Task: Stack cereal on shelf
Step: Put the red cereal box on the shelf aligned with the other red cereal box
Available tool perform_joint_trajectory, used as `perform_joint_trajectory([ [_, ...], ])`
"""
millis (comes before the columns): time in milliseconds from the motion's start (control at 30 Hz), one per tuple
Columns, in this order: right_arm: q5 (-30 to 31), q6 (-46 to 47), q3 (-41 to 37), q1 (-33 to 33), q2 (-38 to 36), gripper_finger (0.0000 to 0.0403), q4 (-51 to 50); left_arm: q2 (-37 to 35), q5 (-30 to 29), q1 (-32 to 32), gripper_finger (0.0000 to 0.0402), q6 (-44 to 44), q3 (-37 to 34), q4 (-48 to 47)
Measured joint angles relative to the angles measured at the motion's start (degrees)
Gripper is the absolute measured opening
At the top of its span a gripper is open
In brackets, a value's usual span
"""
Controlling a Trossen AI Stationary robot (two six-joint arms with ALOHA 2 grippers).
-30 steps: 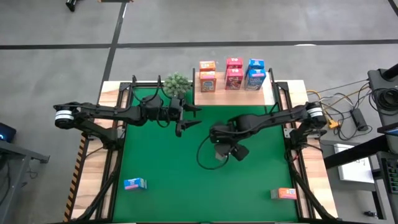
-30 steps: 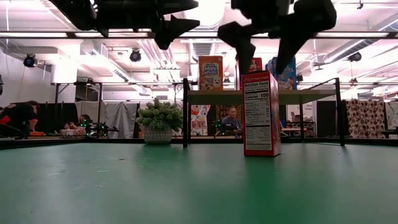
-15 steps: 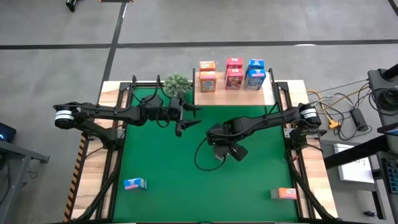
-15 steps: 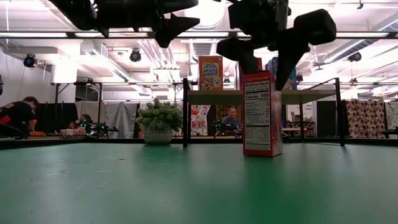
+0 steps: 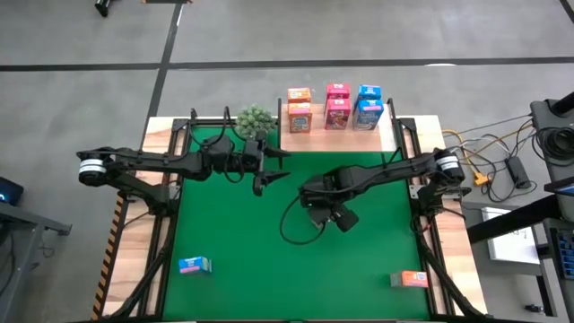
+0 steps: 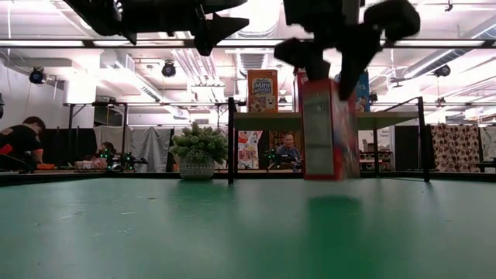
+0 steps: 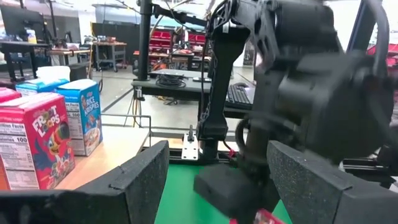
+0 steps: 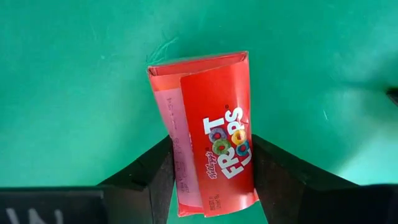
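My right gripper [image 5: 323,213] is over the middle of the green table and shut on a red cereal box [image 8: 208,130], which also shows in the low view [image 6: 329,132]. My left gripper [image 5: 269,170] hovers open to the left of it, near the plant, touching nothing; its wrist view shows the open fingers [image 7: 217,186]. The wooden shelf [image 5: 336,136] stands at the far edge on black supports. Several boxes stand on it in orange [image 5: 299,112], red [image 5: 337,108] and blue [image 5: 369,108] pairs. A blue box [image 5: 194,265] and an orange box [image 5: 413,279] lie on the table near its near edge. My right gripper pinches the red box between its two fingers [image 8: 152,177], which sit on two opposite sides near the box's upper end [image 8: 214,186]. The fingers come from above, pointing down. The box hangs roughly upright, slightly tipped, and its bottom end [image 6: 332,177] is just clear of the table.
A small green plant [image 5: 255,119] stands at the far edge, left of the shelf's black support [image 6: 230,139]. A black cable loops in the air beside my right gripper [image 5: 289,224]. Wooden table margins and black frame rails run along both sides.
My right gripper has come down around the top of the standing red box and taken hold of it. The box has risen slightly off the table and tipped a little. My left arm has kept still.
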Motion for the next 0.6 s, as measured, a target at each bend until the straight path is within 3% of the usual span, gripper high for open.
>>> perform_joint_trajectory([
  [333,-0.11,12.60,19.09,-5.00,-0.30,0.0176,-18.53,-1.99,0.02,0.04,0.0256,1.11,0.05,-0.11],
  [600,-0.54,9.98,29.40,-14.61,-2.76,0.0176,-21.60,-2.05,0.04,0.04,0.0256,1.11,0.07,-0.45],
])
